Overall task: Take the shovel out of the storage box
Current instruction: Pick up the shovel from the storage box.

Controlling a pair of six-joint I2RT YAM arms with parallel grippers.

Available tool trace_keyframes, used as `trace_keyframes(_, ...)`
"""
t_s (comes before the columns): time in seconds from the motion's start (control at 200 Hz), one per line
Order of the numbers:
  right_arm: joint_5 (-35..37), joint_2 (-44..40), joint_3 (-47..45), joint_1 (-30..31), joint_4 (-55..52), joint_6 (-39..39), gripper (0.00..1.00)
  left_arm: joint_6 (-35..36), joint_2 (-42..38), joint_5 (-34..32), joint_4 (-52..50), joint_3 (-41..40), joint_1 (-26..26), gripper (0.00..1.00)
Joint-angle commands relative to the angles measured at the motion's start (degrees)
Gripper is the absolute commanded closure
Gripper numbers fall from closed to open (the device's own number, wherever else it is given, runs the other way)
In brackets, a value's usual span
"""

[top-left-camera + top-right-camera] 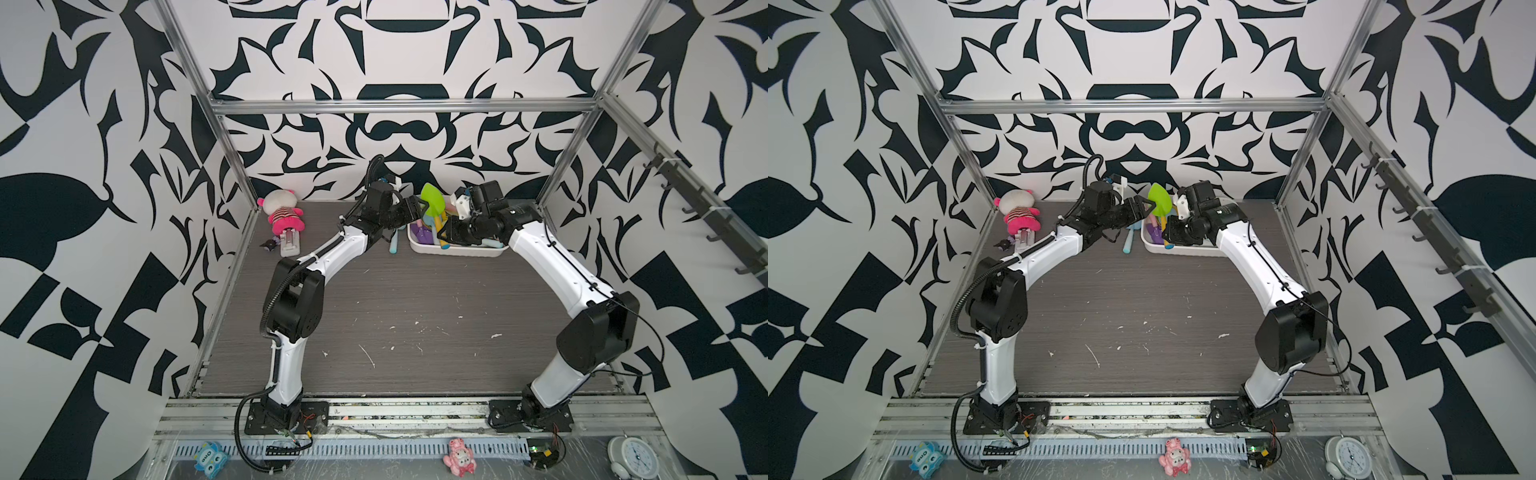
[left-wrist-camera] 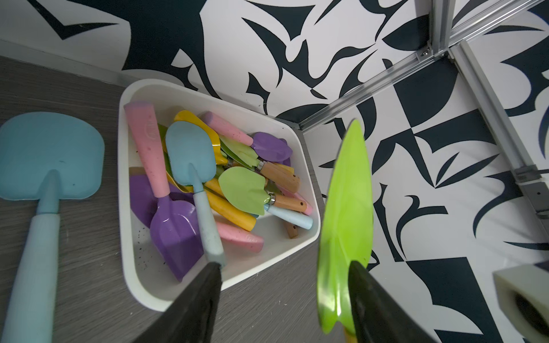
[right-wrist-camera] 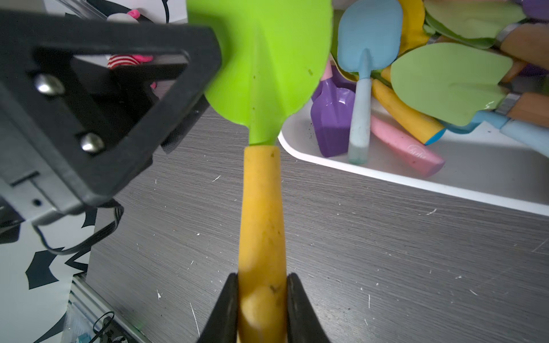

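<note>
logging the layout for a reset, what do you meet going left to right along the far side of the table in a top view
plush doll → blue shovel lying on the table → storage box; the raised lime green shovel overlaps the box, so it is left out

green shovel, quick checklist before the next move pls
1. Right gripper shut on the green shovel by its handle: ok
2. Green shovel lifted out of the storage box: ok
3. Left gripper open, blade between its fingers: ok
4. Left fingers pressing on the blade: cannot tell
5. Blue shovel on the table lies apart from the held one: ok
</note>
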Motion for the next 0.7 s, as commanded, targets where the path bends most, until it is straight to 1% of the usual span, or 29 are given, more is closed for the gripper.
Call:
trace_keyframes(0.0, 0.0, -2.3, -0.6, 1.1, 3.0, 2.0, 1.0, -0.8, 0.9, 1.8, 2.3, 2.1, 0.0, 0.35)
trace_keyframes(0.13, 0.1, -2.9, -1.8, 1.9, 4.0, 2.5, 1.0, -1.0, 1.8, 2.6, 2.6, 2.2, -0.1, 0.45)
trace_keyframes(0.25, 0.0, -3.0, -2.3, 2.1, 4.6, 2.9, 1.0, -1.3, 2.8, 3.3, 2.3, 2.2, 0.0, 0.6)
trace_keyframes(0.41, -0.1, -3.5, -3.3, 2.2, 5.3, 3.2, 1.0, -1.6, 2.8, 3.5, 2.6, 1.4, 0.0, 0.76)
trace_keyframes(0.595, -0.1, -3.7, -4.2, 2.1, 5.7, 3.3, 1.0, -1.0, 2.0, 3.3, 2.0, 0.6, 0.2, 0.91)
trace_keyframes(0.695, -0.4, -3.8, -4.2, 2.1, 6.1, 3.5, 1.0, -0.8, 1.6, 3.8, 2.4, 0.1, 0.4, 0.96)
